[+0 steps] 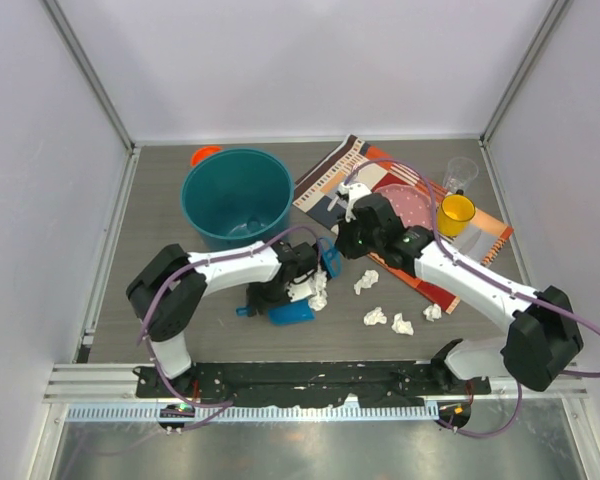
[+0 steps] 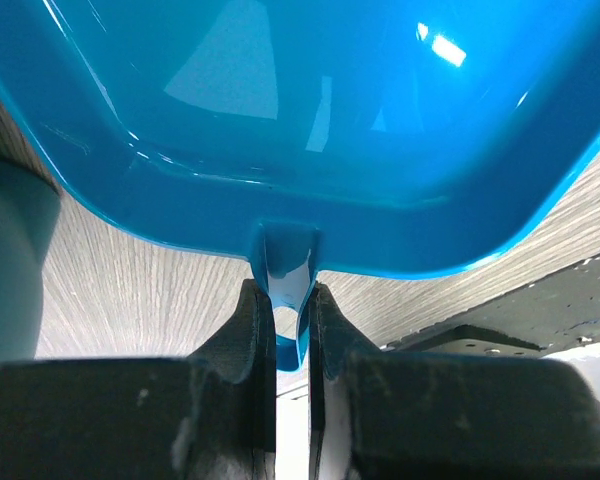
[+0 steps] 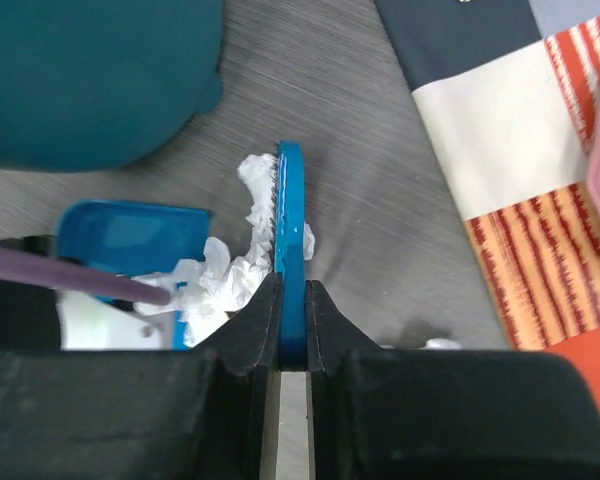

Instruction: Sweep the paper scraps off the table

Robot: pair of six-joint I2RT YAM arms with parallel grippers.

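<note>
Dark grey counter (image 1: 160, 290) within pale walls (image 1: 280, 60), teal bin (image 1: 205, 225) and placemat (image 1: 325, 190) at back, paper scraps (image 1: 366, 283) strewn mid-counter, left pincer (image 2: 292, 300) clamped on blue dustpan (image 2: 310, 120), right pincer (image 3: 292, 300) clamped on blue brush (image 3: 290, 220).

Grey table (image 1: 160, 200), paper scraps (image 1: 375, 317), teal bucket (image 1: 237, 197), placemat (image 1: 330, 180)

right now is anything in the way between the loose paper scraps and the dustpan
Nothing visible: only bare table lies between the paper scraps and the dustpan. Other wads sit beside it by the brush.
</note>
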